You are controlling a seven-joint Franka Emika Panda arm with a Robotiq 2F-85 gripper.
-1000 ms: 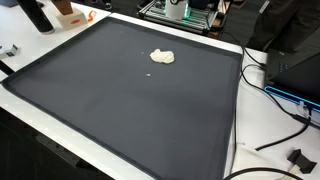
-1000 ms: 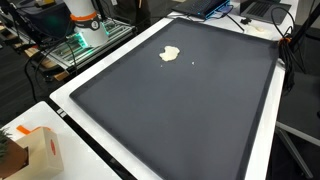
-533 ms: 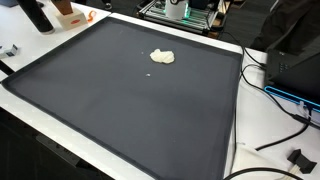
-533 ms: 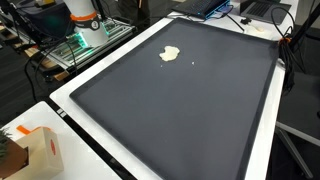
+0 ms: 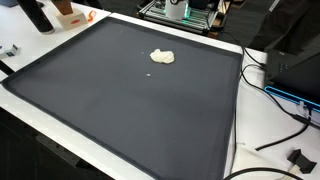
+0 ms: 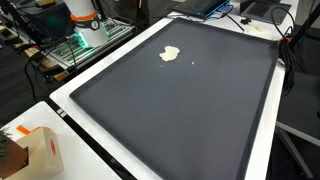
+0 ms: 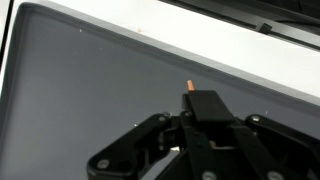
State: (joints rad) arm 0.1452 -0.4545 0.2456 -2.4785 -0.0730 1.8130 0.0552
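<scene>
Only your wrist view shows the gripper (image 7: 200, 98). Its jaws are drawn together into one dark block low in that picture, above the dark mat (image 7: 90, 90). An orange sliver (image 7: 188, 88) pokes out at their tip, though you cannot tell whether it is truly pinched there. The sliver's long axis runs straight up the picture, with its free end pointing away from the jaws toward the white edge of the worktop (image 7: 250, 75). Both exterior views show things your wrist view does not. A pale crumpled lump (image 5: 162, 57) (image 6: 170, 54) lies on the mat toward the side nearest the robot base (image 6: 85, 15). A tiny white speck (image 5: 150, 72) (image 6: 193, 67) sits near it but apart from it. A cardboard box (image 6: 40, 150) stands off the mat at one corner in an exterior view. Compared with a second ago, the lump and the speck lie exactly where they were, and nothing on the mat has shifted in either exterior view.
</scene>
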